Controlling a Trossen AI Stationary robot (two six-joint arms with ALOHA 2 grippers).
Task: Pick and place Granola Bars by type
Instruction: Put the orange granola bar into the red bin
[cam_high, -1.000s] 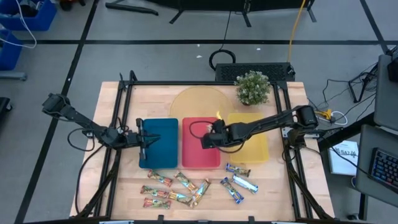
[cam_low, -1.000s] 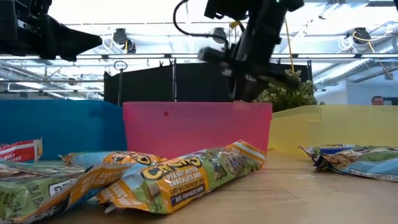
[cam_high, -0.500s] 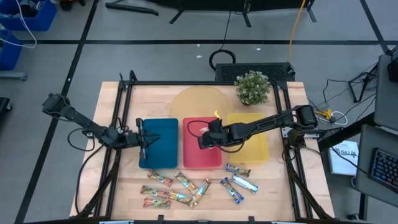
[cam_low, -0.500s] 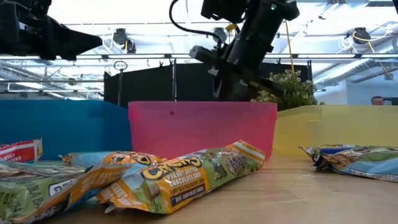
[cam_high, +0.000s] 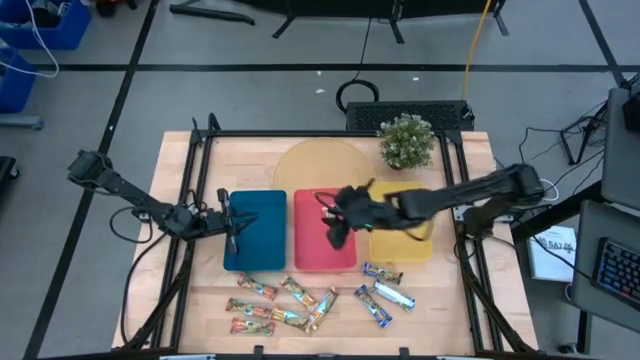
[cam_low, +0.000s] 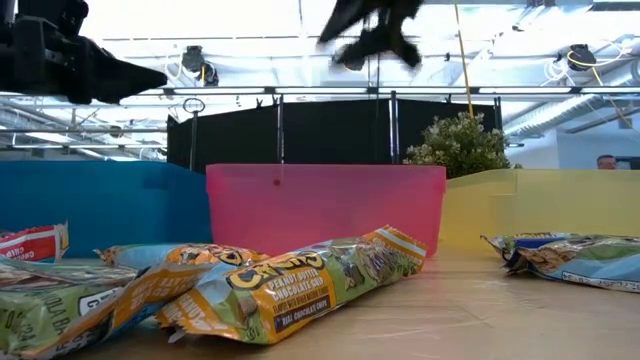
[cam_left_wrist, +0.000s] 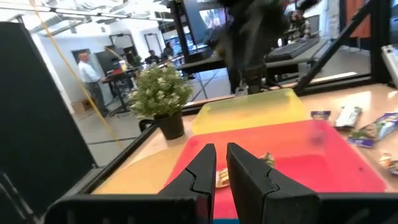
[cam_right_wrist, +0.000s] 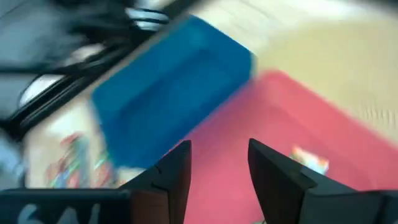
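Observation:
Three trays stand side by side: blue (cam_high: 255, 230), red (cam_high: 322, 245) and yellow (cam_high: 405, 240). Granola Bars lie loose near the table's front edge, red-green and orange-gold ones (cam_high: 282, 305) at the left, blue-silver ones (cam_high: 385, 295) at the right. One bar (cam_right_wrist: 309, 160) lies flat on the red tray's floor. My right gripper (cam_right_wrist: 217, 165) hangs open above the red tray, with nothing between its fingers. My left gripper (cam_high: 232, 222) waits over the blue tray's left edge, its fingers nearly together and empty.
A potted plant (cam_high: 405, 140) and a round yellow mat (cam_high: 315, 165) sit behind the trays. Black frame rails (cam_high: 195, 200) run along the table's left and right sides. Bare wood lies between the trays and the loose bars.
My right gripper has opened and risen out of the red tray, high above its rim, tipping as it went. The bar it let go now lies on the red tray's floor.

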